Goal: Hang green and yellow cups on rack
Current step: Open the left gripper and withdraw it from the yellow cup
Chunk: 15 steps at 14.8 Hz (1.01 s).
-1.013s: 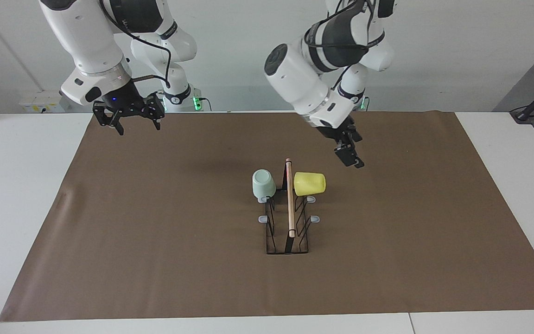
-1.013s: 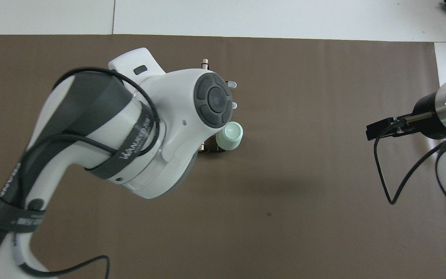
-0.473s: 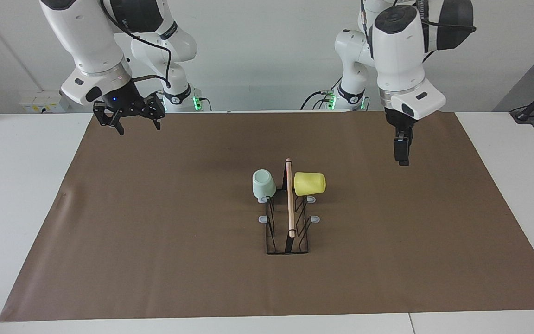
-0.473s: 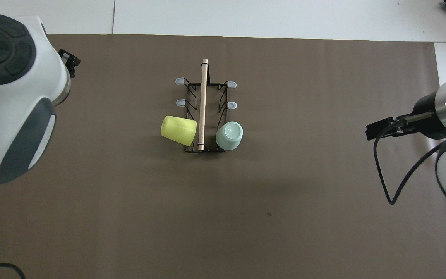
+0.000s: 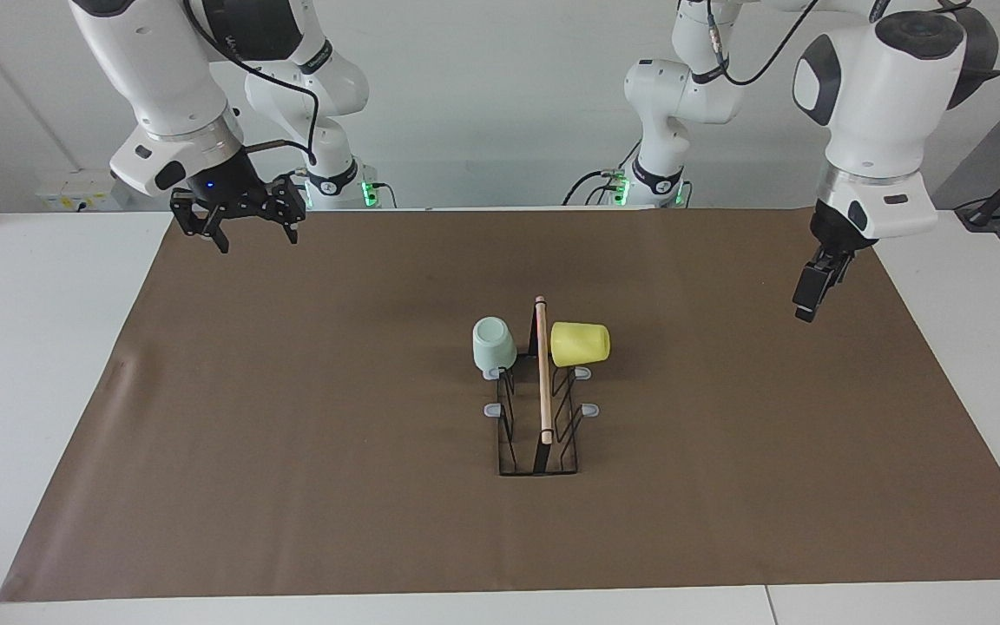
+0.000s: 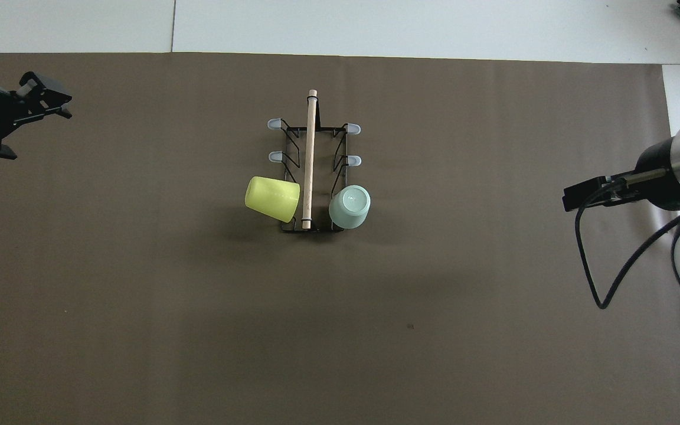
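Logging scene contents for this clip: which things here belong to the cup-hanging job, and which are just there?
Job:
- green cup, hung on the rack
- yellow cup, hung on the rack
- rack
- left gripper, open, empty
- right gripper, open, empty

Just there:
- brown mat
- white table

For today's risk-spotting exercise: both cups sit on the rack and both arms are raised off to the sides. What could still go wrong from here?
1. The yellow cup hangs tilted sideways on its peg; a nudge might tip it off.
2. Both cups, the mint green cup included, load the end of the rack nearer the robots, so a knock there may rock the frame.
3. The left claw hangs high over the brown mat; a low sweep toward the rack could clip the yellow cup.
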Available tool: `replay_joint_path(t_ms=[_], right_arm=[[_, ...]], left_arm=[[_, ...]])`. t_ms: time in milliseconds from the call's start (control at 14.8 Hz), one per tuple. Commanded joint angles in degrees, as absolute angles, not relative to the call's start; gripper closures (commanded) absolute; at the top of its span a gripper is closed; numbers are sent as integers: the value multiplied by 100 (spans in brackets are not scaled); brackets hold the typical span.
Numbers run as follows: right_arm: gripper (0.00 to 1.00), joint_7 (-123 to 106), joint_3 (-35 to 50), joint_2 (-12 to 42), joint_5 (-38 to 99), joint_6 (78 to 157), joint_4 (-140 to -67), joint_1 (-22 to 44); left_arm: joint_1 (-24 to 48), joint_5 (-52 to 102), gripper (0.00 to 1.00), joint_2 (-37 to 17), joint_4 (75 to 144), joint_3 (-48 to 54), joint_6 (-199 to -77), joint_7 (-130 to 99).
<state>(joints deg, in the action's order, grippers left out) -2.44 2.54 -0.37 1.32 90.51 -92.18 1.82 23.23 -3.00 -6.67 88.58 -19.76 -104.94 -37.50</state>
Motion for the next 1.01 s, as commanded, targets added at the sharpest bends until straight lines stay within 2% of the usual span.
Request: replay_joint_path(t_ms=[0,270,405,540,810,945], right_arm=[[0,-343,343,53,167,9088,-9105,53],[0,-352,413,53,176,9185,-9105,-35],[0,-352,431,53,176,9185,-9105,-53],[0,-343,431,53,167,9193,-9105,-53],[0,-325,431,53,-9,9202,-9105,-53],[0,-308,431,53,-17,9211,-9114,-44]], left_arm=[[2005,323,0,-457,9140,-1916,-10635,-2273],[1602,369,0,-431,9141,-1567,-10250,-1084],[594,369,0,-282,9141,-384,-9828,-162],[-15,291,0,-185,9079,253,-9319,53],[-535,281,0,157,9105,868,-8746,26],[-466,281,0,237,9272,870,-8841,44]])
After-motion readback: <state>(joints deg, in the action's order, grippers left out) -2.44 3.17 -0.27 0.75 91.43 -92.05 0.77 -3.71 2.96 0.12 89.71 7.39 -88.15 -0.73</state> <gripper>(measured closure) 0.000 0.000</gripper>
